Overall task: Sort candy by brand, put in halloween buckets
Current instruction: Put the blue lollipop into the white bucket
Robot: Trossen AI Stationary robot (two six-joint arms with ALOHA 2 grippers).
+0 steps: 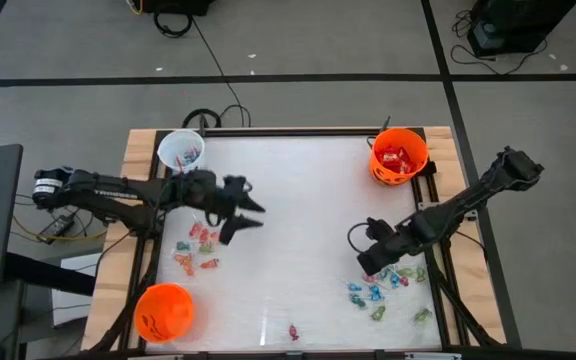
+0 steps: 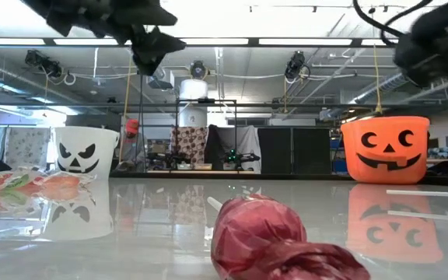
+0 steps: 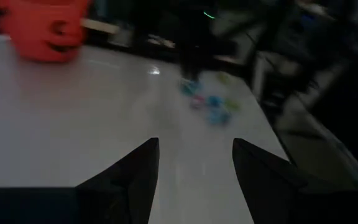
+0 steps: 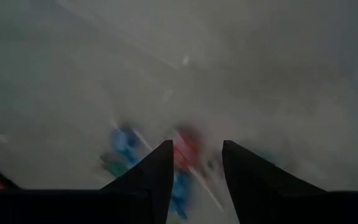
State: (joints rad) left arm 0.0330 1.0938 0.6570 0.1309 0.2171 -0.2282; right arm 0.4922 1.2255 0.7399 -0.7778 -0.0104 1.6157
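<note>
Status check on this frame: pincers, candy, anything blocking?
Left pincer open, empty, above the left candy pile. Right pincer open over the blue and green candy. Nothing held. Nothing in the way.

Overhead cam looks down; low cam level; both see table (image 1: pixel 298 200).

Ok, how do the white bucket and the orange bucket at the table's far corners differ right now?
The white bucket sits at the far corner on the left arm's side; the orange bucket sits at the far corner on the right arm's side. The white one shows only a few small pieces inside, while the orange one holds a visible pile of red packets. Both stand upright and carry jack-o'-lantern faces in the low view.
</note>
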